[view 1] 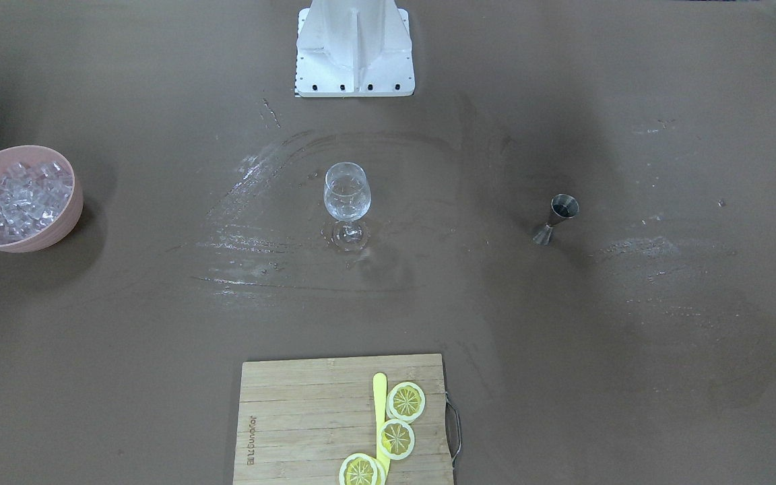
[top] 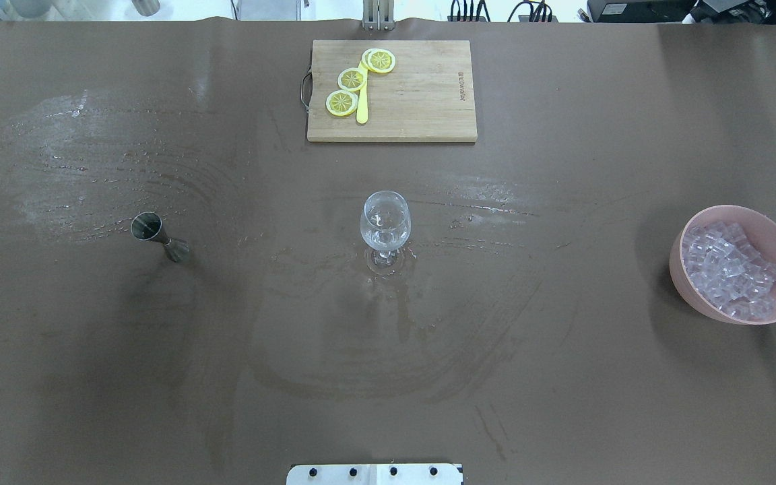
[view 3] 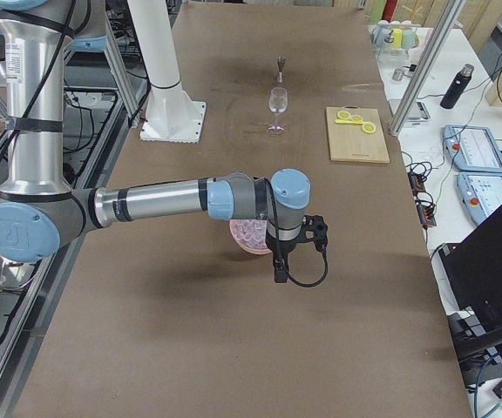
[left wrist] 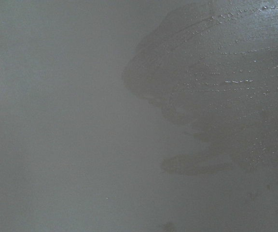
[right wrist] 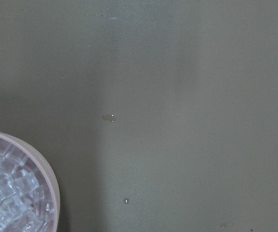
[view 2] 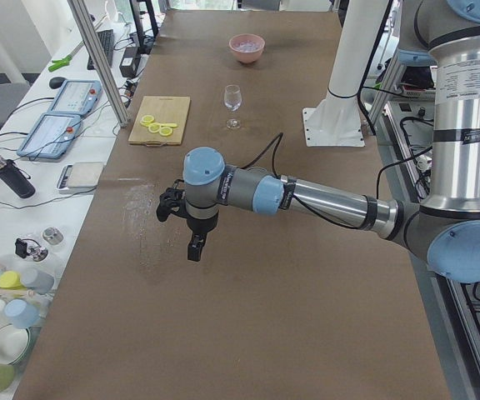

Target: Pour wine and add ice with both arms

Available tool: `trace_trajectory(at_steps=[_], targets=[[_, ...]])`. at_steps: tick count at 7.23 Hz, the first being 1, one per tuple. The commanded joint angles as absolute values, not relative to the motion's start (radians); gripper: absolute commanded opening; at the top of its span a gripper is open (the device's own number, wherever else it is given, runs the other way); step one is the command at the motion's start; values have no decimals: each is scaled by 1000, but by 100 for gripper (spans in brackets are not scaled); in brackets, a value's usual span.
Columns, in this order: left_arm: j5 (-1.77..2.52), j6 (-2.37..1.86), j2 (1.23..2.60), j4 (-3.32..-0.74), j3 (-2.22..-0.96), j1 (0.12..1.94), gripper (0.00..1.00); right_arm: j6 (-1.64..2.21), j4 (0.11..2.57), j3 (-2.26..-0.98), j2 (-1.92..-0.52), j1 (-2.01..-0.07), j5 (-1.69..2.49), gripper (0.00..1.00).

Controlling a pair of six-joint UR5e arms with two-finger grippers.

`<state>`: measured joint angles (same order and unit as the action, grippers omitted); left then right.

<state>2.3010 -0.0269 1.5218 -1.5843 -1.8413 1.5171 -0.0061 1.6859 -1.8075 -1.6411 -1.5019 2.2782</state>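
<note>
A clear wine glass (view 1: 347,195) stands upright at the table's middle, also seen from overhead (top: 385,222). A steel jigger (view 1: 558,217) stands on the robot's left side (top: 155,234). The ice (view 1: 24,199) is a heap of clear cubes in a pink bowl (view 1: 68,219) on the robot's right (top: 731,269). My left gripper (view 2: 194,248) hangs above bare table in the exterior left view only. My right gripper (view 3: 279,268) hangs beside the bowl (view 3: 244,237) in the exterior right view only. I cannot tell whether either is open or shut. The right wrist view shows ice (right wrist: 8,205) at its lower left.
A bamboo cutting board (top: 428,101) with lemon slices (top: 352,79) and a yellow knife (top: 362,108) lies at the far edge. The white base block (view 1: 354,47) stands on the robot's side. Wet smears (top: 91,175) mark the brown tabletop.
</note>
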Motion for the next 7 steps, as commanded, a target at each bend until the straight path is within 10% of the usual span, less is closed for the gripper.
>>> trace_trajectory(at_steps=[1, 7], targets=[[2302, -31, 1523, -1585, -1844, 1517, 99, -6, 1683, -1834, -1641, -1502, 2289, 100], [2299, -28, 1537, -1594, -1850, 1516, 99, -18, 1683, -1885, -1641, -1502, 2283, 100]])
